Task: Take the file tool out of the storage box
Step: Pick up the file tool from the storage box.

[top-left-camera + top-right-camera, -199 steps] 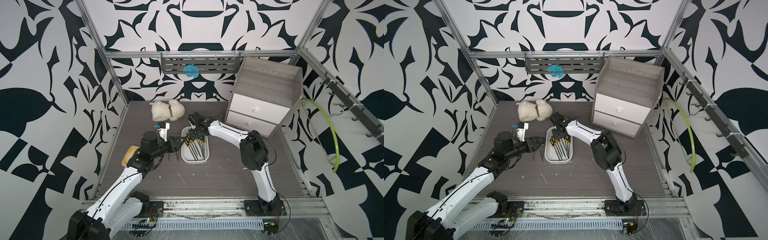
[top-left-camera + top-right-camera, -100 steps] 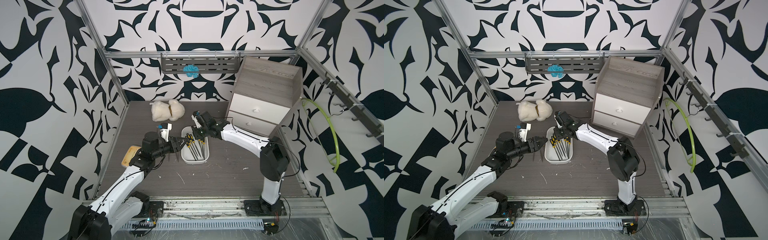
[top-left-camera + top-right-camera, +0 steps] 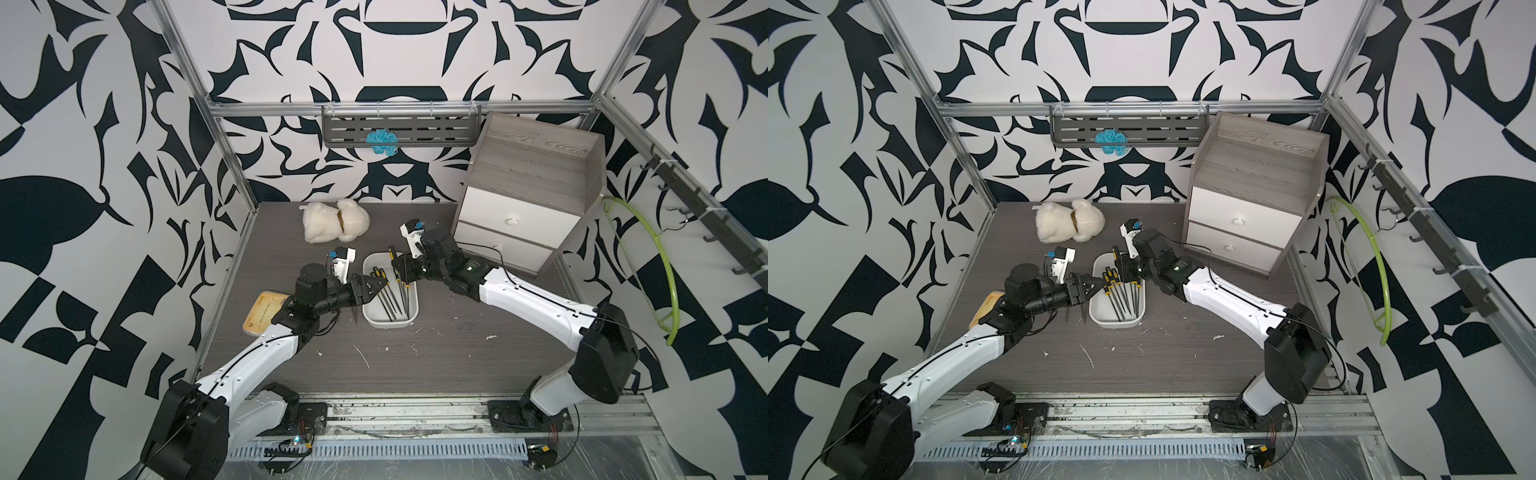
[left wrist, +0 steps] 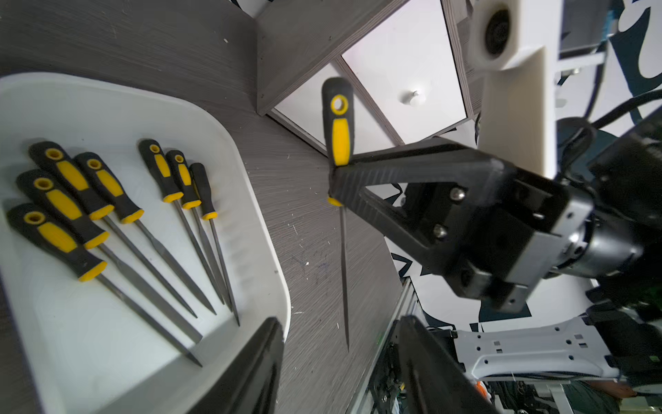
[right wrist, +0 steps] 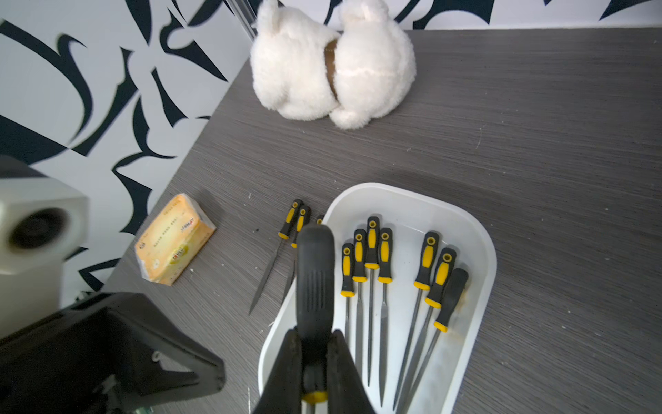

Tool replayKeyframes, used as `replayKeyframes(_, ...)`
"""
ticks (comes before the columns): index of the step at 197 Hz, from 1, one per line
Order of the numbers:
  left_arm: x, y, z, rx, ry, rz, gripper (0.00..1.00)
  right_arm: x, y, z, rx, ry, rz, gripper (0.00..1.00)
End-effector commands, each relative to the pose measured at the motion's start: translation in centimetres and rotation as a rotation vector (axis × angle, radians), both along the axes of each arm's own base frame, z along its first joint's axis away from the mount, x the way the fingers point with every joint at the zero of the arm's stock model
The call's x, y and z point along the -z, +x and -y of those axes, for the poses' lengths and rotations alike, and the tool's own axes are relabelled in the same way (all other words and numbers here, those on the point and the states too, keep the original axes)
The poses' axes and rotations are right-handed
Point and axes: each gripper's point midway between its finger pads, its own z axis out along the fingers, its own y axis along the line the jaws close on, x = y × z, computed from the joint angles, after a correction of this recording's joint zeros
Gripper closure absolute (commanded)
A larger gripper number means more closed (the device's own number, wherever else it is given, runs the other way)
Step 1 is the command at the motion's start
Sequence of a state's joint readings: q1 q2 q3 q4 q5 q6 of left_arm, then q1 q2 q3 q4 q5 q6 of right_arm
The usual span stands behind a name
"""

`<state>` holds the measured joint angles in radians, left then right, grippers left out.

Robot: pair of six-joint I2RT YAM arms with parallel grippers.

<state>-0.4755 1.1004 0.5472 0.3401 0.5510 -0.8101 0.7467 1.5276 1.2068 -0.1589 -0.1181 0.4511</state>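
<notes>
My right hand (image 5: 314, 344) is pinching the file tool (image 4: 339, 136) by its black-and-yellow handle, upright, tip down, raised clear of the storage box (image 3: 390, 325); seven other files (image 5: 372, 251) lie inside that box; my left hand (image 4: 340, 324) is spread and empty near its rim; loose files (image 5: 286, 225) lie on the desk (image 3: 436, 357) just beside it.

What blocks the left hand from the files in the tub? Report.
Likely nothing, so yes: left hand open beside the tub, files uncovered; right hand holds one file lifted.
</notes>
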Motion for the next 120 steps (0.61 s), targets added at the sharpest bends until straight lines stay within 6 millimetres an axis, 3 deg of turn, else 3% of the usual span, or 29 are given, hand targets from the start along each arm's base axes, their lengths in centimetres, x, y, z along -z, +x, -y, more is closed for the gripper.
replayKeyframes(1, -0.3, -0.2, 0.8, 0.03, -0.004, 0.021, 0.43, -2.9, -0.1, -0.4, 0.004, 0.129, 0.052, 1.0)
replayKeyframes(46, 0.9, -0.4, 1.9, 0.062, 0.009, -0.004, 0.43, -3.7, -0.7, -0.5, -0.007, 0.209, 0.055, 1.0)
replayKeyframes(78, 0.3, -1.0, 3.3, 0.115, -0.009, 0.029, 0.43, -4.4, -0.6, -0.9, -0.009, 0.261, 0.058, 1.0)
replayKeyframes(120, 0.9, -1.2, 3.9, 0.126, 0.015, 0.018, 0.45, -4.8, -0.6, -1.1, 0.0, 0.309, 0.057, 1.0)
